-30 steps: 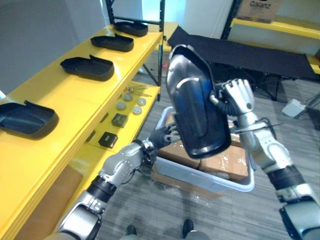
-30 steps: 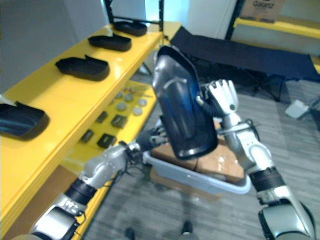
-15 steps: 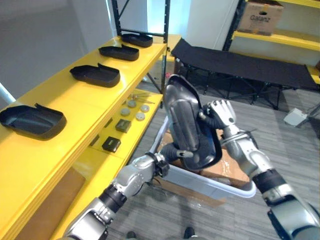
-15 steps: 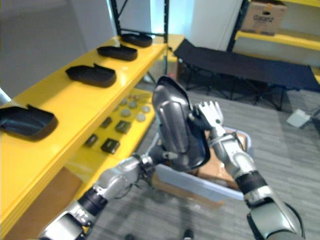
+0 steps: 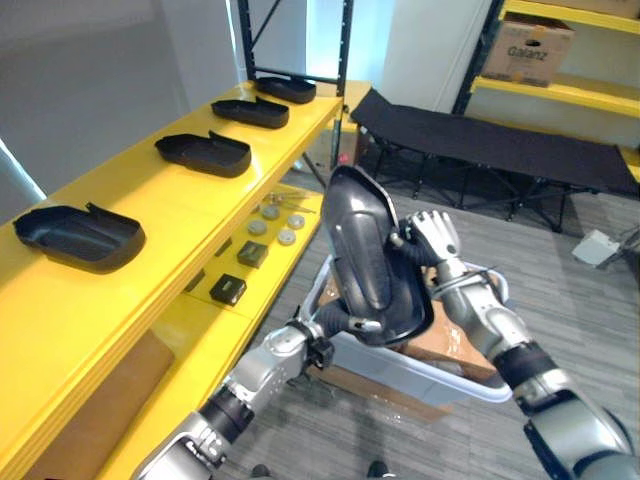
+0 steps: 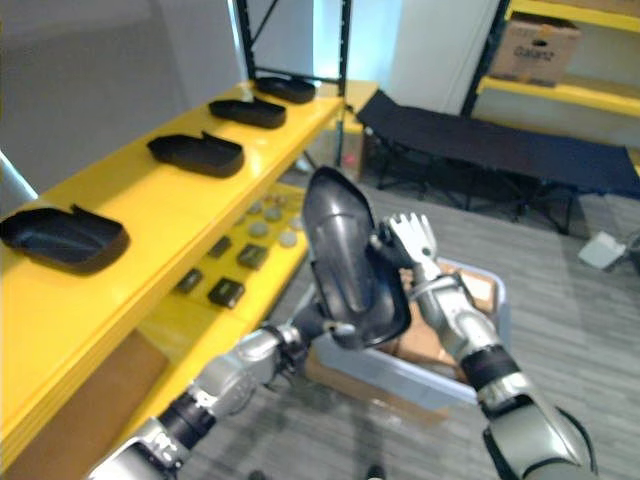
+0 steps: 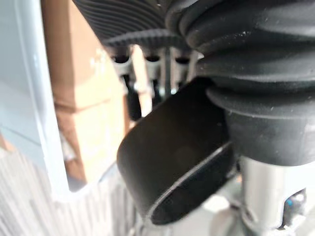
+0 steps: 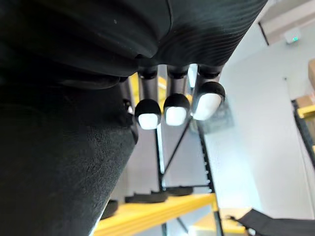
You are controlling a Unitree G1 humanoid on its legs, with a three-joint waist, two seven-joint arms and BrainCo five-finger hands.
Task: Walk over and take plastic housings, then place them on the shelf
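Note:
A black plastic housing (image 5: 368, 255) stands upright in the air between my two hands, above a grey bin. My left hand (image 5: 335, 322) is at its lower end, under the curved black rim (image 7: 172, 172). My right hand (image 5: 432, 235) lies against its right side with straight fingers (image 8: 176, 105) beside the dark shell (image 8: 59, 147). To the left runs the yellow shelf (image 5: 150, 210). Several more black housings lie in a row on it, the nearest one (image 5: 80, 235) at the left and another (image 5: 203, 153) farther along.
The grey bin (image 5: 420, 365) under the housing holds cardboard boxes (image 5: 450, 335). Small parts (image 5: 228, 290) lie on the lower yellow shelf level. A black cot (image 5: 480, 140) stands behind, with a second yellow rack and a cardboard box (image 5: 525, 35) at the back right.
The view has drawn back and up. The housing has turned from face-on to more edge-on and sits smaller and lower between the hands; the right stays on it and the left has come onto its lower end.

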